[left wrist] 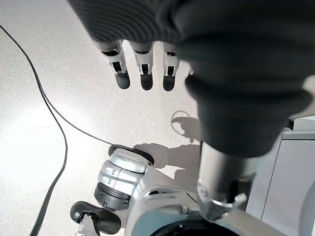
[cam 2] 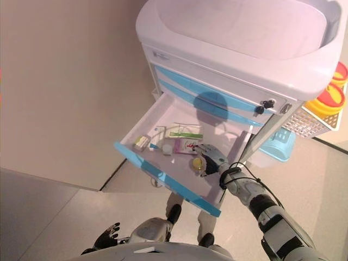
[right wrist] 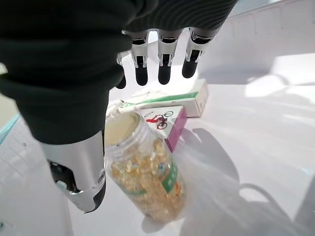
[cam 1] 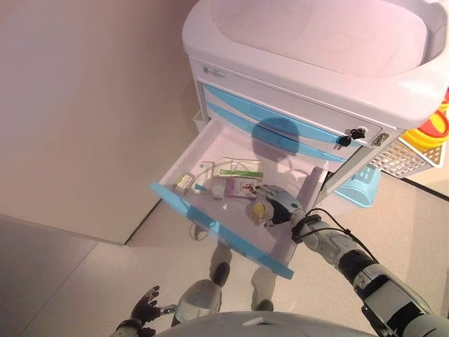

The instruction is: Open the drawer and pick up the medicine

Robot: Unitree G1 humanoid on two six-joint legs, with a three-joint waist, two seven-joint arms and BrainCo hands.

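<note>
Right hand (cam 1: 277,203) fingers released, hovering in drawer (cam 1: 210,223); capsule bottle (right wrist: 145,172) next to palm, beside thumb, long axis toward 5 o'clock.

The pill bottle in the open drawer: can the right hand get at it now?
Probably yes. The right hand hovers open right next to the pill bottle, thumb beside it, and nothing lies between them in the open drawer.

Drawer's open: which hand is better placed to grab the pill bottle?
The right hand: it hovers open inside the open drawer, right beside the pill bottle. The left hand hangs low outside the drawer, fingers relaxed.
</note>
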